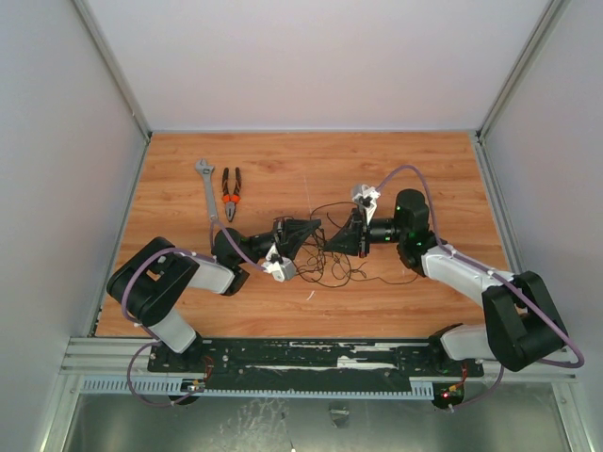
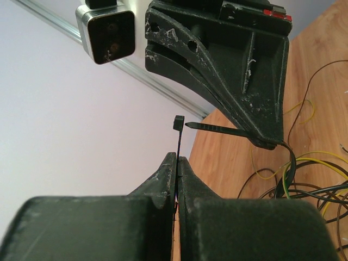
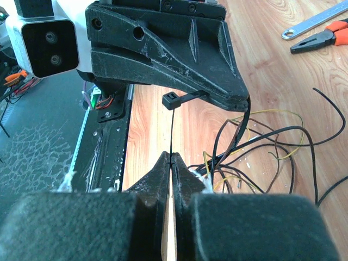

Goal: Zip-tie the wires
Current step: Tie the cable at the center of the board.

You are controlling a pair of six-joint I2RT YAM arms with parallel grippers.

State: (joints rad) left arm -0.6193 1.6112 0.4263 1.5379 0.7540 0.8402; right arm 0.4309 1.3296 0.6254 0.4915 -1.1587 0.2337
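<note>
The zip tie is bent into a loop, one end in each gripper. My left gripper is shut on the strip just below its square head. Opposite it, my right gripper is shut on the pointed tail. The tail's tip sits right beside the head; whether it has entered the slot I cannot tell. The black band drops from the left gripper's tip into the wires, a loose tangle on the wood. From above, the left gripper and right gripper meet tip to tip over the wires.
A grey wrench and orange-handled pliers lie at the table's back left. In the right wrist view the pliers and the wrench show at top right. A black rail runs along the near edge.
</note>
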